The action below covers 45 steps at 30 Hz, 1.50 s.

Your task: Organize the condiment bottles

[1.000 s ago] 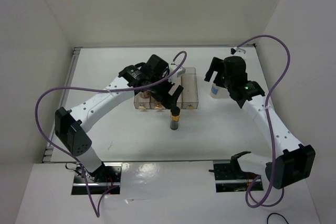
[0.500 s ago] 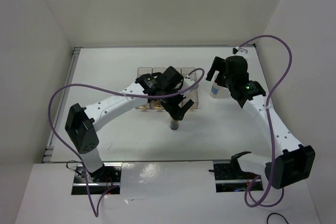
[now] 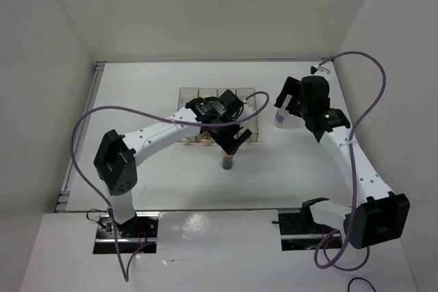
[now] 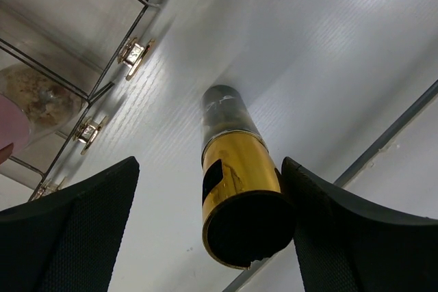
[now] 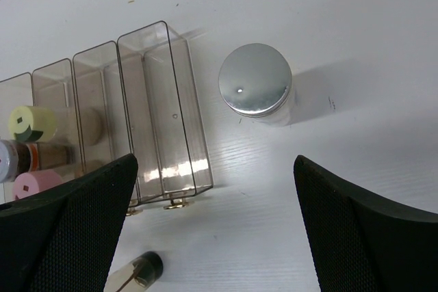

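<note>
We see a white worktop [image 3: 137, 100] from above, with a clear four-compartment rack [image 3: 219, 111] near its middle.

A slim dark bottle with a gold band [image 3: 227, 163] stands upright on the worktop just in front of the rack's near side, the side with small gold fittings. The left end effector [image 3: 230, 143] hangs over this bottle, between it and the rack. In the left wrist view the left end effector [image 4: 205, 169] is released, its two black fingers [image 4: 68, 237] spread wide on either side of the bottle [image 4: 236, 189]. We cannot tell whether either finger touches it.

A grey-capped clear jar [image 3: 280, 120] stands upright on the worktop just beside the rack's right end. The right end effector [image 3: 291, 100] hovers above it. In the right wrist view the right end effector [image 5: 215, 162] is also released, grasping nothing, with the jar's round grey cap [image 5: 255, 80] beyond its fingers [image 5: 369, 237].

That same view shows three more jars inside the rack [image 5: 164, 100], in the compartments farthest from the grey-capped jar: a yellow-green-lidded jar [image 5: 31, 122], a pink-lidded jar [image 5: 37, 184], and a grey-lidded jar [image 5: 5, 158] at the picture's edge.
</note>
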Motion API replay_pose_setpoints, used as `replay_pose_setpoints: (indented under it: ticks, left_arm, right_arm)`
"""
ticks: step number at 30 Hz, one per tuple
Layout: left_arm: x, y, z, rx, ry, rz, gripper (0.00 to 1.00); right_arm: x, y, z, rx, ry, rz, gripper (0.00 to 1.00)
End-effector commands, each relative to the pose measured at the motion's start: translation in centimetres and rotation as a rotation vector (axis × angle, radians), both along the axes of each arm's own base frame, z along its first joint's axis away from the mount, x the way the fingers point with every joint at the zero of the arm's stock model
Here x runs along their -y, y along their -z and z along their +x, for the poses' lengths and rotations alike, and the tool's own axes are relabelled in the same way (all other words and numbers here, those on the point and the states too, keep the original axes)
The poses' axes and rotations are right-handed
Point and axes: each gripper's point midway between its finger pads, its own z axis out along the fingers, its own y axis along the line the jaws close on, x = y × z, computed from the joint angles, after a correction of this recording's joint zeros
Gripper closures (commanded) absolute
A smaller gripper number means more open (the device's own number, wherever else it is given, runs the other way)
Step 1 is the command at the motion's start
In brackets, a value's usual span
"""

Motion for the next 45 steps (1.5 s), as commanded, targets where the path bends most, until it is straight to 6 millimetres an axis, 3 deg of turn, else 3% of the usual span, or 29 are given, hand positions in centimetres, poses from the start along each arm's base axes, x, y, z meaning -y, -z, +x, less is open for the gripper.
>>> replay_pose_setpoints:
  ticks: [1,6,7,11,15,19,25,26,28,29,31,34,35,36,37,41,45]
  left_arm:
    - [0.7,0.0,0.0,-0.015,-0.009,-0.025,0.11]
    - [0.8,0.0,-0.1,-0.023,-0.003,-0.031,0.19]
    - [0.8,0.0,-0.1,-0.023,-0.003,-0.031,0.3]
    - [1.1,-0.3,-0.4,-0.038,0.008,-0.043,0.49]
    - [1.3,-1.1,-0.7,-0.044,0.019,-0.065,0.58]
    - [1.8,-4.5,-0.6,-0.011,0.028,-0.119,0.65]
    - [2.8,-11.4,0.2,0.085,0.056,-0.221,0.65]
    - [3.3,-13.3,0.6,0.116,0.057,-0.255,0.65]
    - [3.5,-14.2,2.0,0.146,0.022,-0.264,0.65]
    - [3.2,-15.9,3.4,0.191,-0.009,-0.281,0.65]
    - [3.2,-15.7,4.7,0.196,-0.045,-0.262,0.65]
    - [2.2,-16.6,8.4,0.251,-0.142,-0.237,0.64]
    - [1.9,-15.5,9.7,0.227,-0.174,-0.215,0.64]
    - [1.8,-15.8,10.5,0.237,-0.186,-0.224,0.64]
    - [1.7,-17.7,11.4,0.277,-0.213,-0.265,0.64]
    - [0.7,-16.0,14.7,0.294,-0.281,-0.227,0.63]
    - [0.4,-14.7,15.9,0.292,-0.304,-0.2,0.63]
  right_arm:
    - [0.7,-1.6,-0.1,0.06,0.012,0.018,0.01]
    - [0.9,-1.7,0.1,0.068,0.008,0.016,0.01]
    - [0.7,-1.7,0.1,0.068,0.0,0.02,0.01]
    - [1.1,-1.9,0.3,0.078,0.005,0.014,0.01]
    - [1.2,-2.1,0.4,0.086,0.006,0.02,0.01]
    - [1.5,-1.8,0.6,0.077,0.011,0.01,0.01]
    - [2.3,-2.0,0.8,0.085,0.02,0.01,0.01]
    - [2.3,-1.8,1.1,0.085,0.02,0.01,0.01]
    - [2.6,-2.2,1.2,0.093,0.016,0.006,0.01]
    - [2.3,-2.3,1.4,0.093,0.007,0.011,0.01]
    - [2.7,-2.8,1.5,0.102,0.006,0.007,0.01]
    - [3.1,-3.1,2.2,0.109,0.005,-0.014,0.01]
    - [3.1,-2.8,2.3,0.1,0.005,-0.015,0.01]
    - [3.1,-3.2,2.4,0.109,0.0,-0.022,0.01]
    - [3.0,-3.6,2.5,0.118,-0.007,-0.017,0.01]
    - [3.0,-3.7,3.0,0.116,-0.023,-0.046,0.01]
    - [3.2,-3.4,3.5,0.105,-0.022,-0.042,0.01]
